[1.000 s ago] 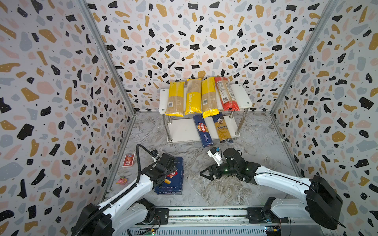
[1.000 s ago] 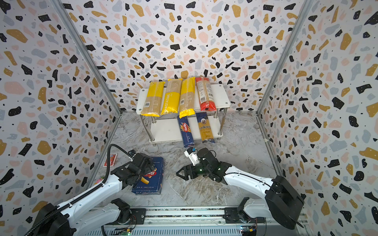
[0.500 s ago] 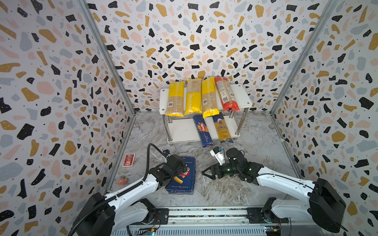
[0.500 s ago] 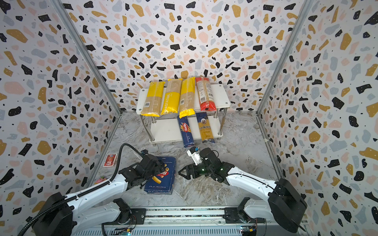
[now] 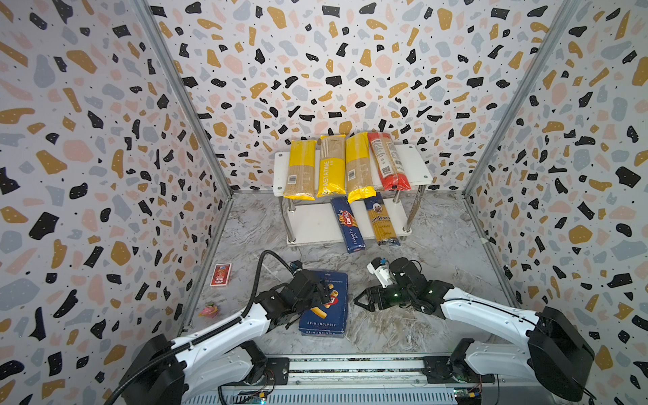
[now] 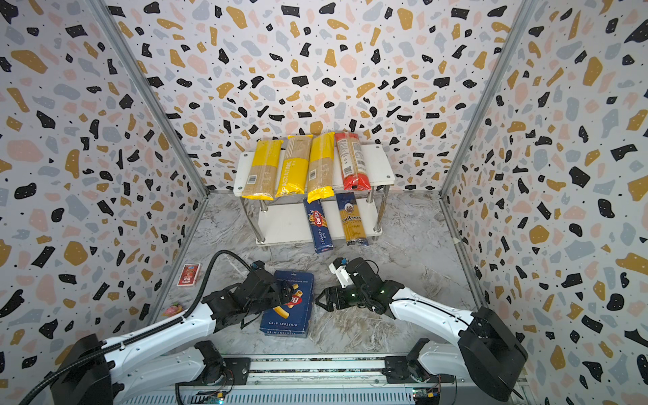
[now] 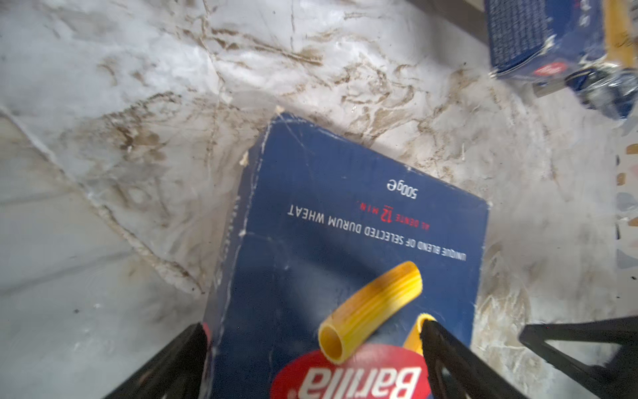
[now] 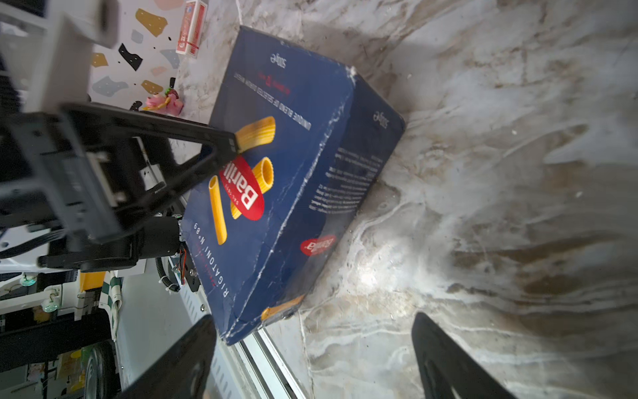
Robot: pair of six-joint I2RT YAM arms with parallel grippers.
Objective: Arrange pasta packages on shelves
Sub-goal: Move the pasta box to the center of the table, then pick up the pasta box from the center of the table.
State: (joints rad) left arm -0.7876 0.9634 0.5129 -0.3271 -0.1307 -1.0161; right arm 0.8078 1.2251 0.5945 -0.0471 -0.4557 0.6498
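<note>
Six packs (image 5: 329, 164) are up on the shelves (image 5: 413, 164), and the last one, the wide box (image 5: 324, 315), lies flat on the surface (image 5: 403, 245) at lower centre in both top views. The left tool (image 5: 321, 292) hangs over it, jaws apart, nothing clamped. The right tool (image 5: 361, 301) sits just right of the box, jaws apart too, tips aimed at its side wall and short of it, as far as I can tell. The step, I'd say, is getting hold of that box. It's too wide for the left jaws, so the two tools want to press it from opposite sides, then a level lift toward the bare left of the lower board (image 5: 308, 221). The right wrist view gives what the top views hide: one left finger (image 8: 224, 141) is over the printed face, inside the edge, so a squeeze now would likely skid. The left wrist view adds the other finger (image 7: 172, 362), beside the box edge at lower left
</note>
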